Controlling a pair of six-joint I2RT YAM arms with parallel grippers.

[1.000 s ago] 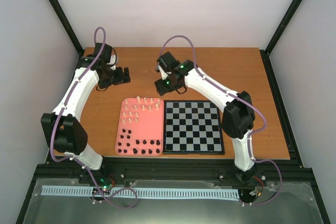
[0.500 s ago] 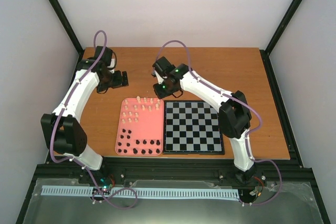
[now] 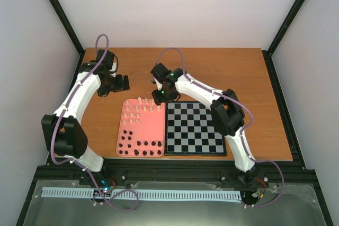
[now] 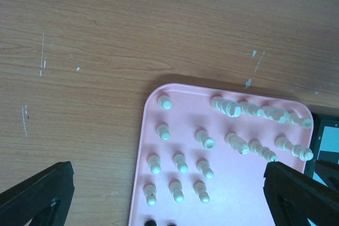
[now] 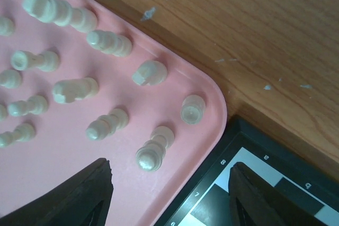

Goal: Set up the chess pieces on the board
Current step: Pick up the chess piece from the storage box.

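Note:
The board [image 3: 194, 128] lies bare on the table, with the pink tray [image 3: 151, 128] against its left side. Cream chess pieces [image 3: 142, 107] stand in the tray's far half and black ones [image 3: 139, 146] in its near half. My right gripper [image 3: 160, 97] is open above the tray's far right corner. In the right wrist view its gripper [image 5: 169, 194] spreads over a cream piece [image 5: 153, 149], apart from it, beside the board's corner [image 5: 222, 175]. My left gripper [image 3: 123, 82] is open and empty beyond the tray's far left corner. In the left wrist view its gripper [image 4: 169, 199] hangs high over several cream pieces [image 4: 180, 162].
Bare wooden table [image 3: 238, 72] lies beyond and around the tray and board. The tray's rounded rim [image 5: 220, 104] rises beside the board's black edge. White walls and black frame posts [image 3: 61, 14] close in the table.
My right gripper has moved left and nearer, from the table beyond the board to above the tray's far right corner. My left gripper has shifted slightly.

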